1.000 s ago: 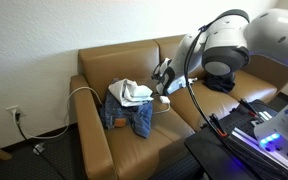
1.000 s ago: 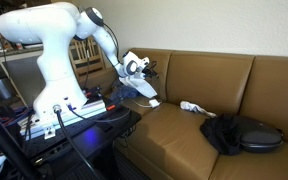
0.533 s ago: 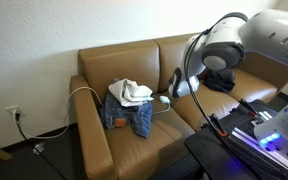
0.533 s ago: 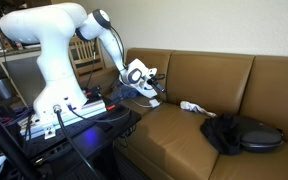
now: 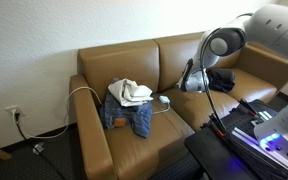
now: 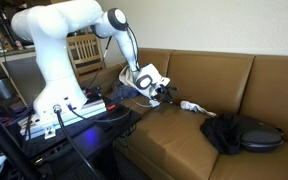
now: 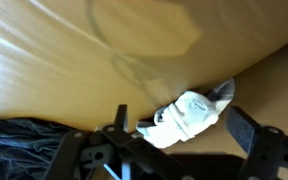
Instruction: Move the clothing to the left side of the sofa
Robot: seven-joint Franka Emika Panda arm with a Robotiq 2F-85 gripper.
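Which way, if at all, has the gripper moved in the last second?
Yes. In an exterior view the gripper has shifted rightward in the picture along the sofa, away from the jeans and toward the dark top.

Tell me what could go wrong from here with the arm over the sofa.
The open end effector hangs right over a white object near the dark top; it could grab that instead. The white cable draped over the sofa might snag and drag.

Tan sofa [image 5: 174, 60], jeans [image 5: 124, 116] and white shirt [image 5: 133, 93] on one seat, dark top [image 5: 221, 80] on another, perhaps a white charger [image 7: 189, 115] between
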